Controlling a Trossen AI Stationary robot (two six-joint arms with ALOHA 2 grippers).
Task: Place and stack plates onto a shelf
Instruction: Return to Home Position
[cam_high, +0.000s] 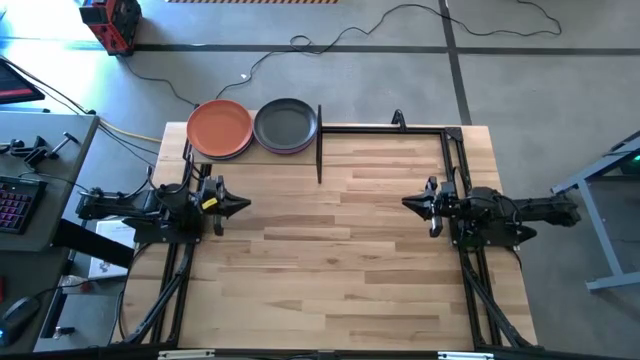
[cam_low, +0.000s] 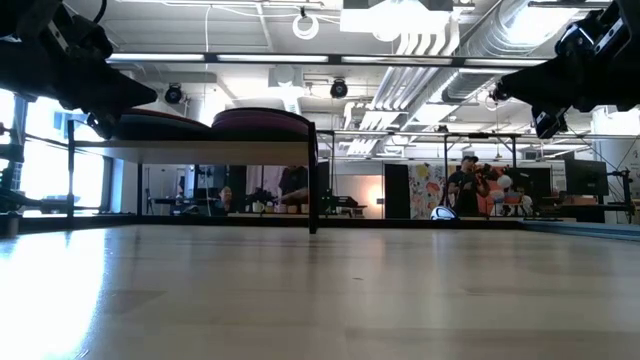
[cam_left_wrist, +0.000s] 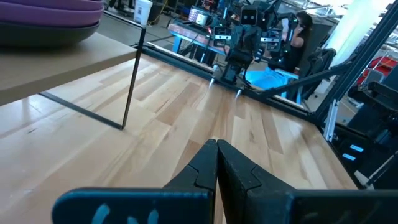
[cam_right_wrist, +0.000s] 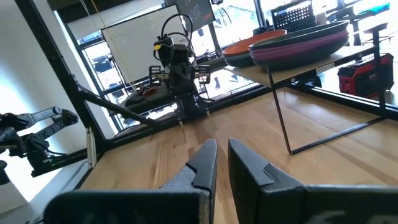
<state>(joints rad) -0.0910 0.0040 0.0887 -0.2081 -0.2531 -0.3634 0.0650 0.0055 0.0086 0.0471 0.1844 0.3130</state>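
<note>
Up at the table's (cam_high: 350, 270) far left corner, the shelf (cam_left_wrist: 56, 71) is carrying two stacks: orange plate (cam_high: 219, 127) topping one, dark grey plate (cam_high: 286, 124) over purple plate (cam_right_wrist: 298, 50) on the other. Left gripper (cam_high: 246, 204) is hovering nearby, pinched together on nothing. Right gripper (cam_high: 406, 203) is hanging opposite, fingers a sliver apart. Red box (cam_high: 110, 22) and cables (cam_high: 340, 40) are lying on the floor behind.

Orange plate (cam_high: 219, 125) and dark grey plate (cam_high: 285, 122) are covering lower plates (cam_high: 288, 151) down to slivers; shelf (cam_left_wrist: 62, 68) is running off left wrist view's edge.
</note>
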